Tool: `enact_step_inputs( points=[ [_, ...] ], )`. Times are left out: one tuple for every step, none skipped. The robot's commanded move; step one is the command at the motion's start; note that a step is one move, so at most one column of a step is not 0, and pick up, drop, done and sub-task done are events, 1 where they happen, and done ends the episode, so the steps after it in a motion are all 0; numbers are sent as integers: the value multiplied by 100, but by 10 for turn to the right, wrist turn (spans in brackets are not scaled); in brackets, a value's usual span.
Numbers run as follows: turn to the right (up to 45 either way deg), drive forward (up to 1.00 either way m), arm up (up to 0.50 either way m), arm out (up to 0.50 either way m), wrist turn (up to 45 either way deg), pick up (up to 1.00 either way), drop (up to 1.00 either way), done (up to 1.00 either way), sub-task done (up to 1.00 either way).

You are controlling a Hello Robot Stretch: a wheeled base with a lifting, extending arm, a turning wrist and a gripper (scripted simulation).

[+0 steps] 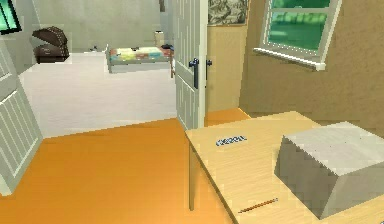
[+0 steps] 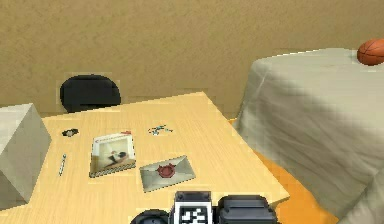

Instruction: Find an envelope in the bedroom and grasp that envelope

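Observation:
A pale envelope (image 2: pixel 168 170) with a red seal lies flat on the wooden table (image 2: pixel 210 125), near its front edge in the arm side view. Just below it, at the picture's bottom edge, the gripper (image 2: pixel 152 216) shows as a dark body beside a white marked square (image 2: pixel 193 212). Its far end cannot be made out, so I cannot tell whether it holds anything.
Beside the envelope lie a book (image 2: pixel 112 152), keys (image 2: pixel 158 129), a pen (image 2: pixel 63 165) and a grey box (image 2: pixel 18 150). A dark chair (image 2: pixel 90 92) stands behind, and a grey-covered bed (image 2: pixel 310 110) with an orange ball (image 2: pixel 372 52). The forward view shows orange floor (image 1: pixel 110 165) and an open door (image 1: pixel 190 70).

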Motion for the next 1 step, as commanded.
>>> enact_step_inputs(
  points=[
    [0,0,0,26,0,0,0,0,0]
  ],
)
